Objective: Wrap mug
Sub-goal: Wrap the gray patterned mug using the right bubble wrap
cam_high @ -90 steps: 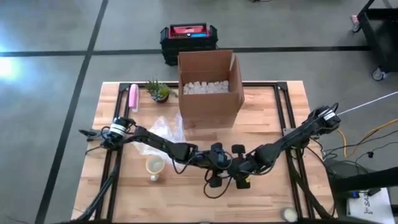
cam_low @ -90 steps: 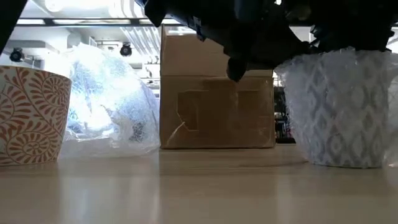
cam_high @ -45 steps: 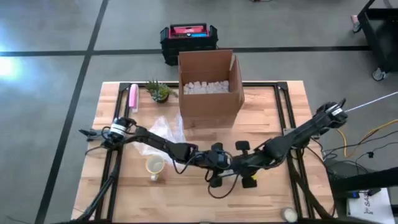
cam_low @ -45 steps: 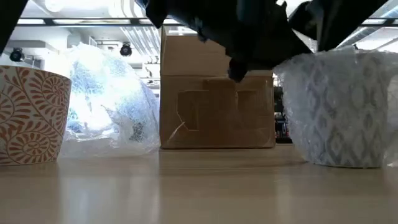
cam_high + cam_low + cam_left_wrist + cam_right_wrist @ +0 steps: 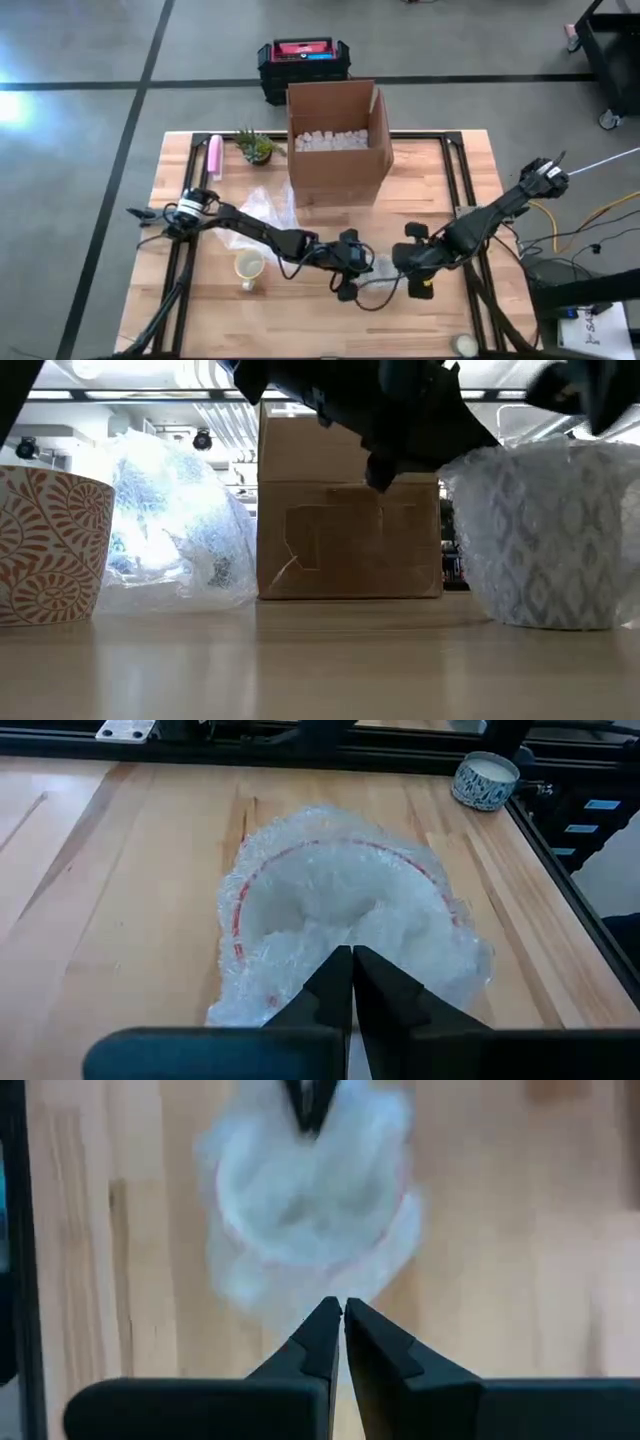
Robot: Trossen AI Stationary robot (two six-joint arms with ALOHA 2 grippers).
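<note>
Right gripper has backed away toward your table's right edge, fingers together on nothing. Wrapped mug sits near the front edge, centre. Left gripper is pinched closed on its bubble wrap.

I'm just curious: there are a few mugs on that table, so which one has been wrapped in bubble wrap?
The wrapped mug at the left gripper; the orange-patterned mug and the blue one are bare.
</note>
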